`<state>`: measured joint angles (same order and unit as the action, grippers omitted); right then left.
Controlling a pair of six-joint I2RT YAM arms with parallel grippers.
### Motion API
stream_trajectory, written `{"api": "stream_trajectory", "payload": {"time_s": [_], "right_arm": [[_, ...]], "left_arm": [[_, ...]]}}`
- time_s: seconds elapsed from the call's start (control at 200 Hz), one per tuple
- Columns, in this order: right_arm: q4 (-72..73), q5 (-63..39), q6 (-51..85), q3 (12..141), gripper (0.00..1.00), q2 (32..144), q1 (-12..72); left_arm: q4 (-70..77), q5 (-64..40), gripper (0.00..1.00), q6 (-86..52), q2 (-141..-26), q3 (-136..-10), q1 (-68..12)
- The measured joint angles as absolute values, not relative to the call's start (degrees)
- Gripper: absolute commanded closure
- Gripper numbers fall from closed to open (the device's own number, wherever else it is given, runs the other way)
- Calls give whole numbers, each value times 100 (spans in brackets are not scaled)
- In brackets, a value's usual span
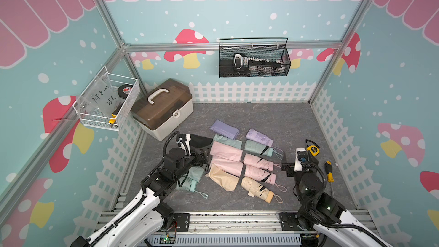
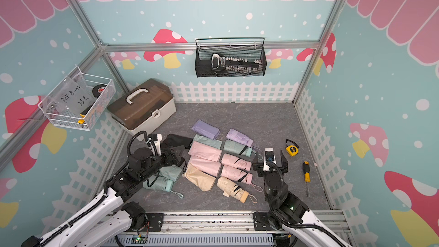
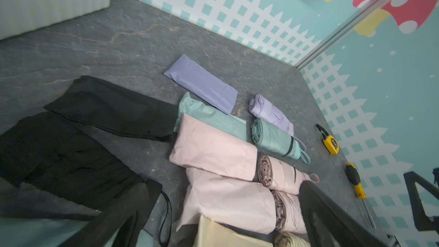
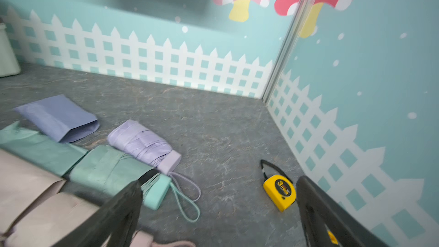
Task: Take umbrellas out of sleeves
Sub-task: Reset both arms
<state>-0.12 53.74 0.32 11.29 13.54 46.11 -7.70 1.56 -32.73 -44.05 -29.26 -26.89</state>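
Six flat sleeves lie on the grey tabletop (image 1: pixel 280 119) in both top views. Five overlap in a column: one lilac sleeve (image 1: pixel 224 128), one mint sleeve (image 1: pixel 226 140), a far pink sleeve (image 1: pixel 225 151), a near pink sleeve (image 1: pixel 226 165) and one cream sleeve (image 1: pixel 221 179). The one black sleeve (image 1: pixel 202 140) lies just to the robot's left of that column. Close along the column's right side, five bare umbrellas lie in matching order: a lilac umbrella (image 1: pixel 259 137), a mint umbrella (image 1: pixel 257 148), a far pink umbrella (image 1: pixel 257 162), a near pink umbrella (image 1: pixel 260 174) and a cream umbrella (image 1: pixel 257 189). A second mint umbrella (image 1: pixel 190 182) lies partly under the left arm; whether the mint fabric around it is a sleeve cannot be told. A seventh, the black umbrella (image 3: pixel 59 158), shows in the left wrist view, touching the black sleeve at one end. The left gripper (image 3: pixel 229 186) has its jaws wide apart and holds nothing, above the pink sleeves' edge. The right gripper (image 4: pixel 219 181) is also spread and empty, near the mint umbrella's handle. Elsewhere are one tape measure (image 1: pixel 313 149), one screwdriver (image 1: pixel 329 174), one toolbox (image 1: pixel 164 109) and two wall baskets, the black basket (image 1: pixel 254 72) and the white basket (image 1: pixel 95 117).
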Motion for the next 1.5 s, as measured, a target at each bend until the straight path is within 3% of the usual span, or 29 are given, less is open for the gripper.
{"api": "stream_trajectory", "payload": {"time_s": [0.145, 0.275, 0.54, 0.7, 1.001, 1.501], "right_arm": [[1468, 5551, -617, 316, 1, 1712, 4462], [2436, 5216, -851, 69, 1, 2703, 3710], [4274, 4416, -414, 43, 1, 4864, 2008], [4963, 3979, -156, 217, 1, 5920, 1435], [6545, 3642, -104, 652, 1, 7996, 1240], [7006, 3277, -217, 980, 3, 8547, 1232]], "left_arm": [[-515, 213, 1, -3258, -4569, -2825, -2043], [-172, 462, 1, -3319, -4593, -2641, -1691], [698, 1334, 1, -3420, -5028, -2440, -1614], [864, 2102, 1, -3258, -4873, -2394, -1612], [1951, 2836, 1, -2451, -4198, -1782, -1549], [4075, 2679, 1, -456, -5277, -1063, -1544]]}}
